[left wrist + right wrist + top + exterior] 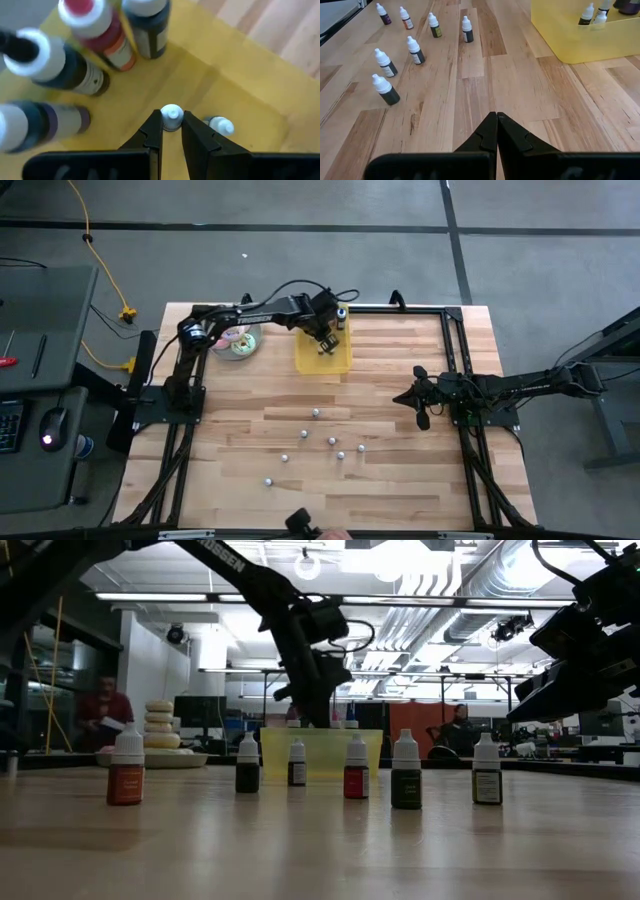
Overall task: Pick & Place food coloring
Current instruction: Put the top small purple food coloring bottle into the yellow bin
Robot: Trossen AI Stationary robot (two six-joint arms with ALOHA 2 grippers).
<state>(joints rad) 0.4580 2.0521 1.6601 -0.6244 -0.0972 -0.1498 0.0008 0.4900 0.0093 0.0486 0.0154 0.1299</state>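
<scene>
In the upper left of the high view we see a plate of pastel iced donuts (238, 340) on the pale wooden bench (400, 480), just beside the yellow rectangular plastic tray (322, 360) at upper centre. The left tool (171, 125) hangs inside that tray, clenched on the white cap of a small dropper bottle of food coloring (171, 118). Several larger bottles already stand in the tray: a dark one with a white cap (60, 65), a red one (107, 35) and a blue-black one (150, 25). We judge the task partly done.

Lower centre, seven small bottles (315, 414) remain scattered on the bench, well apart from the tray. Nothing blocks the path between them and the tray.

At right, the right tool (496, 131) waits with its fingers pressed together, grasping nothing.
</scene>
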